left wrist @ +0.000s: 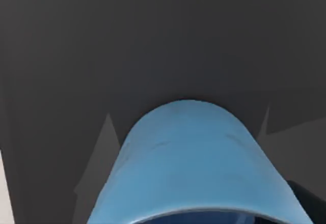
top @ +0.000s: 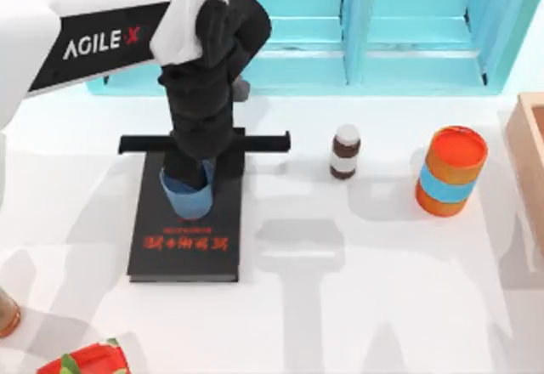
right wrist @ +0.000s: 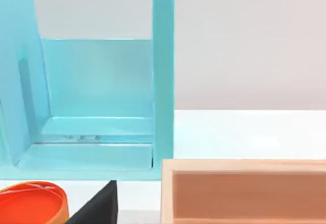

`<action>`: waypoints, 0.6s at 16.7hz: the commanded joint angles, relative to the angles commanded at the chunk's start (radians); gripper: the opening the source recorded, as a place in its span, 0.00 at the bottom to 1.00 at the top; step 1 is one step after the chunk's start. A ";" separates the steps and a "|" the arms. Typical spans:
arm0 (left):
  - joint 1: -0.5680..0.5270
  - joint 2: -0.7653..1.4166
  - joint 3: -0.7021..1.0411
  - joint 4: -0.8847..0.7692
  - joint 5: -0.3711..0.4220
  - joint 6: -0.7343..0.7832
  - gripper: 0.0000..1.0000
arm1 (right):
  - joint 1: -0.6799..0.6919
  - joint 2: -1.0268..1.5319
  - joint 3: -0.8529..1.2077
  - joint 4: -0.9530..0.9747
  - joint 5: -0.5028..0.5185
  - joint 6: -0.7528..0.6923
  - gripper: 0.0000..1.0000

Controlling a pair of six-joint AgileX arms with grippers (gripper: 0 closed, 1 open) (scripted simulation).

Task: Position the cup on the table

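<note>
Light-blue plastic cup (top: 189, 197) is sitting upright over the black book (top: 185, 246) with red lettering, which is lying on the left half of the white worktop (top: 357, 306), well in from its front edge. Left gripper (top: 189, 178) is reaching straight down from above, its dark fingers closing around the cup's upper wall, grasping it; whether the cup's base is touching the book cover I cannot tell. Left wrist view is showing the cup's (left wrist: 191, 163) blue wall close up against the book's dark cover (left wrist: 153, 40). Near the worktop's middle a small brown bottle (top: 345, 151) with a white cap is standing; toward the right edge an orange canister (top: 450, 172) with a blue band is standing upright. A wooden box (top: 531, 161) is lying at the right edge, a turquoise rack (top: 365, 25) running along the back edge. Right wrist view is facing the rack (right wrist: 102, 107) and the box (right wrist: 244, 193); right gripper's state I cannot tell
</note>
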 joint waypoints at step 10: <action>-0.001 -0.008 0.033 -0.039 -0.002 0.001 0.00 | 0.000 0.000 0.000 0.000 0.000 0.000 1.00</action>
